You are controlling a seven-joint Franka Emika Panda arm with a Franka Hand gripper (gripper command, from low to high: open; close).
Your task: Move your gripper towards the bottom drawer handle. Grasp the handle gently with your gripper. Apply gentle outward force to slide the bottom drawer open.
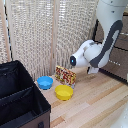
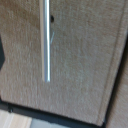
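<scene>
In the wrist view the bottom drawer handle [image 2: 46, 40], a thin silver bar, lies close in front of the camera on the dark brown front of the bottom drawer [image 2: 85, 60]. The drawer looks closed, with a dark gap along its edge. No fingertips show clearly there. In the exterior view the white arm bends down from the upper right, and the gripper [image 1: 93, 70] points toward the brown drawer unit [image 1: 118, 61] on the exterior view's right. Its fingers are hidden behind the arm. The handle is too small to make out in that view.
A black fabric box [image 1: 20, 97] stands at the exterior view's lower left. A blue bowl [image 1: 45, 82], a yellow bowl [image 1: 64, 92] and a colourful patterned box [image 1: 65, 75] sit on the light wooden surface [image 1: 95, 102]. A beige woven folding screen stands behind.
</scene>
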